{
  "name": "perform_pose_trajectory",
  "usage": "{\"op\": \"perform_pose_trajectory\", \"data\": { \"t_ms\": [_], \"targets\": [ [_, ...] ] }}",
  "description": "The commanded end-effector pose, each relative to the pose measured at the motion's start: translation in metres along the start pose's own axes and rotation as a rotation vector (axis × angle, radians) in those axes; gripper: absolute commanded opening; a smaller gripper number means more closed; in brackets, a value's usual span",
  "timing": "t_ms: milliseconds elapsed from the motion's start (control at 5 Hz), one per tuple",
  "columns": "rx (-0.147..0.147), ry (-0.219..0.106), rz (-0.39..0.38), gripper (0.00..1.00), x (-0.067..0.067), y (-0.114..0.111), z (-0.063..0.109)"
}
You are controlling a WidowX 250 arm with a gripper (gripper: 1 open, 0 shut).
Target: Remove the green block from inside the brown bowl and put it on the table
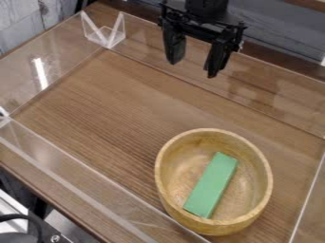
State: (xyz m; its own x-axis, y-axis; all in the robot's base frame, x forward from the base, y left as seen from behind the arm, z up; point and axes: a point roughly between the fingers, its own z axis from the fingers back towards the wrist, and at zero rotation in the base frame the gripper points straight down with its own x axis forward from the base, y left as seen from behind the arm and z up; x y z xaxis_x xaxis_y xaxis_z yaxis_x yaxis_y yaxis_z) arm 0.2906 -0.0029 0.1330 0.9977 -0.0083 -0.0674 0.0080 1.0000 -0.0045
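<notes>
The green block [212,184] lies flat inside the brown bowl [170,161], angled from lower left to upper right on the bowl's floor. That light wooden bowl stands on the table [114,104] near its front right corner. My gripper [196,54] hangs at the back of the table, well above and behind the bowl. Its dark fingers point down and stand apart, open, with nothing between them.
Clear acrylic walls [51,57] run along the table's edges, and a folded clear piece [105,28] sits at the back left corner. Bare wood-grain surface stretches between the gripper and the bowl and across the left half.
</notes>
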Motion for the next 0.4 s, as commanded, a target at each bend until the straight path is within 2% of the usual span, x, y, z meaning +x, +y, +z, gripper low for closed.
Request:
{"op": "perform_pose_trajectory", "data": {
  "t_ms": [0, 200],
  "targets": [
    [-0.008, 0.024, -0.011, 1.0, -0.02, -0.016, -0.013],
    [-0.011, 0.057, -0.068, 1.0, -0.067, -0.063, -0.044]
  ]
}}
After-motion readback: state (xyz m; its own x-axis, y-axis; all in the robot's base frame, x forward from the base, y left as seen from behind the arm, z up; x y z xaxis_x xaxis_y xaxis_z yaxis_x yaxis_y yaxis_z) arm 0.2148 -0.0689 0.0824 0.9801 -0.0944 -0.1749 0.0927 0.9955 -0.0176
